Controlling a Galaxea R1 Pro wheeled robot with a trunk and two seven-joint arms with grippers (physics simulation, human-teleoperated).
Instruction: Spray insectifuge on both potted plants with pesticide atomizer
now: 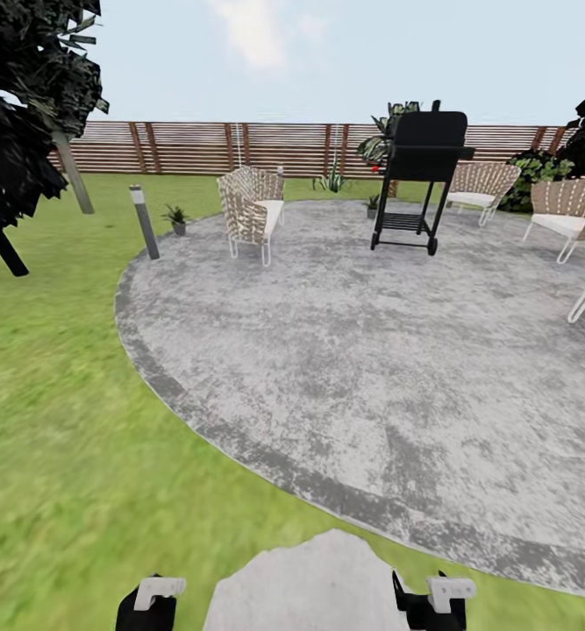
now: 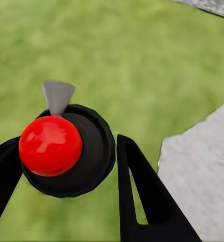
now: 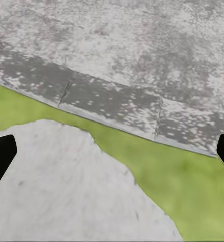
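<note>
Between the black fingers (image 2: 142, 201) of my left gripper (image 2: 66, 166) sits a round dark object seen end-on, with a red ball on top and a grey pointed spout; I take it for the pesticide atomizer (image 2: 51, 146). Both fingers touch it. My right gripper (image 3: 112, 151) is open over a grey stepping stone (image 3: 56, 186), with nothing between its fingers. Far off, a small potted plant (image 1: 177, 217) with pointed leaves stands on the patio's edge beside a bollard (image 1: 144, 221). A second small potted plant (image 1: 372, 206) stands at the patio's far edge by the grill.
The round grey patio (image 1: 353, 350) spreads ahead, with a black grill (image 1: 421, 171) and wicker chairs (image 1: 250, 210) on it. More chairs (image 1: 566, 217) line the right side. A slatted fence (image 1: 196, 147) closes the back. Dark trees (image 1: 20, 114) stand at the left.
</note>
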